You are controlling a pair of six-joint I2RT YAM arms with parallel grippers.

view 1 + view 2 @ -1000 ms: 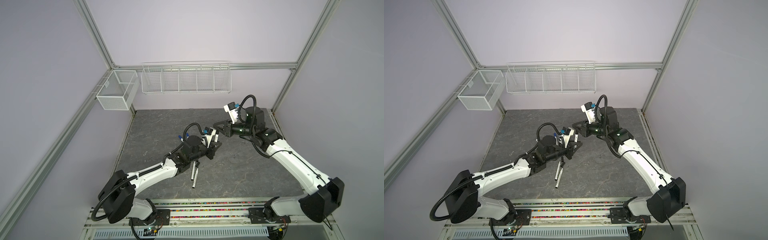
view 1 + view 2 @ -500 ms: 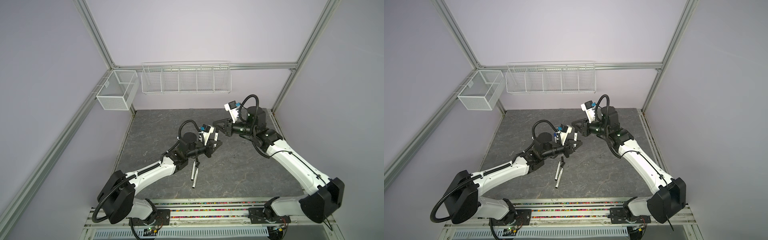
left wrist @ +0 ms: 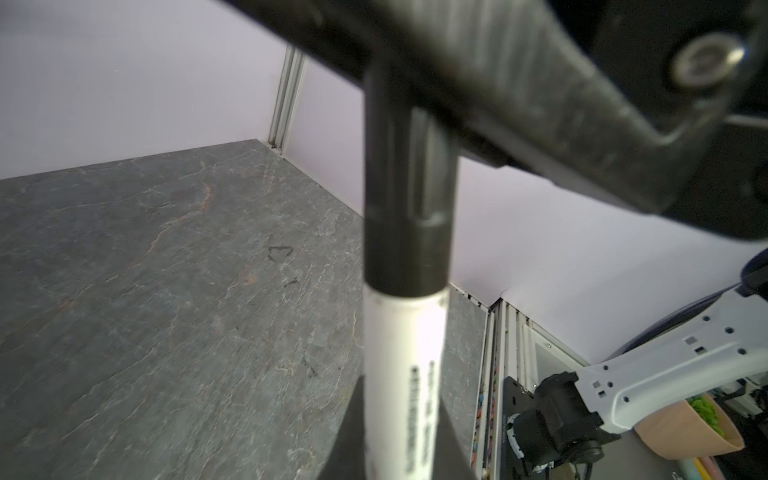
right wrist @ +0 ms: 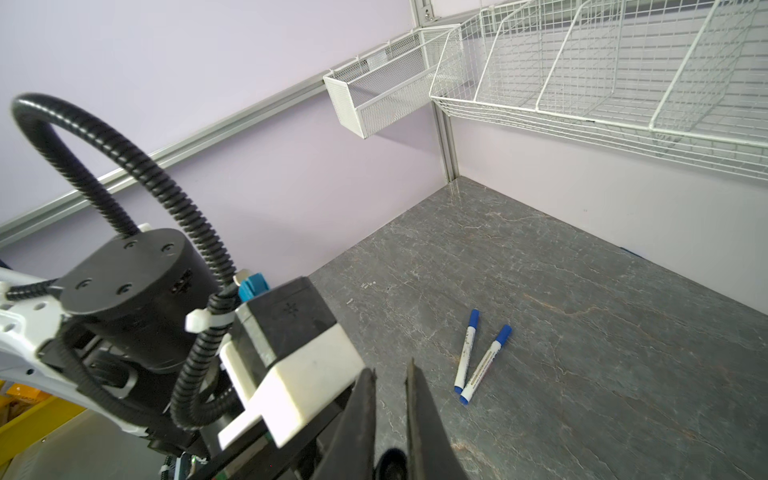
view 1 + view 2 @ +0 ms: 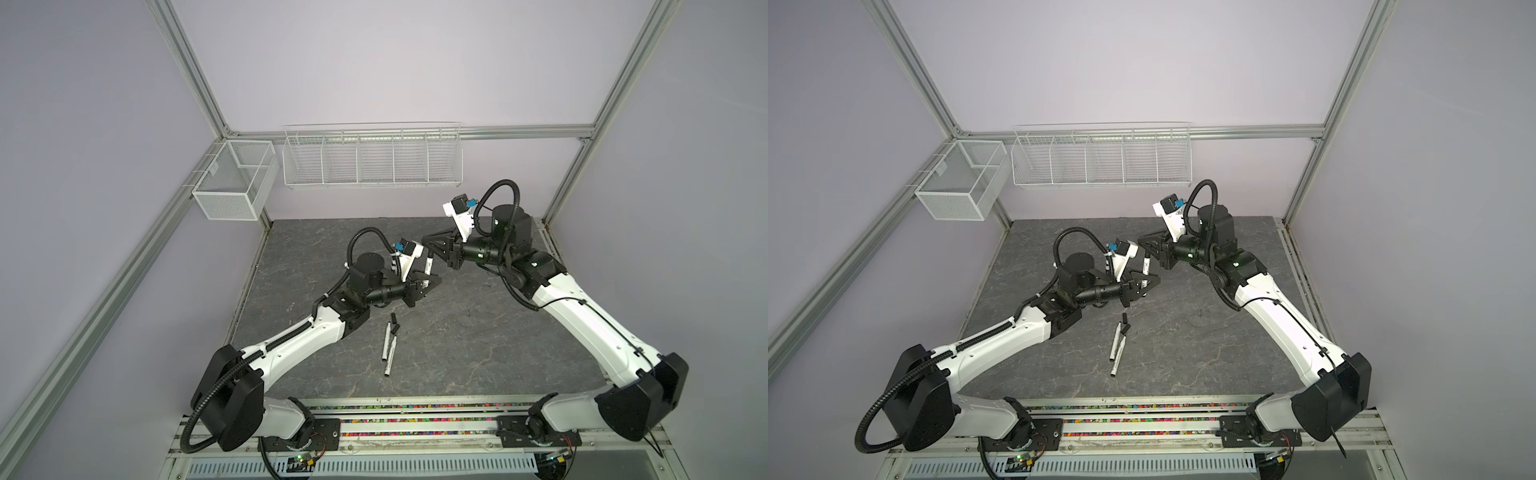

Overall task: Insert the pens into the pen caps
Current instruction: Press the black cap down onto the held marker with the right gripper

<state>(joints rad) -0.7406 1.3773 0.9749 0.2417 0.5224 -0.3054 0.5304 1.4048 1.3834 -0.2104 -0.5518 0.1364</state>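
The left claw (image 5: 426, 286) is clamped on a pen (image 3: 403, 374), held above the middle of the worktop (image 5: 498, 332). The right claw (image 5: 430, 248) is closed on the black cap (image 3: 407, 232) that sits on the pen's upper end. Two uncapped pens (image 5: 385, 349) and two loose caps (image 5: 393, 318) lie toward the front edge. Two blue pens (image 4: 478, 361) lie capped.

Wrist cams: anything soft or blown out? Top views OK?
Left wrist view: the pen and its black cap sit close to the lens and look soft, with glare on the white barrel; the table behind is sharper. Right wrist view: the fingers are blurred, the blue pens crisp. Both top views: even light, faint shadows, sharp.
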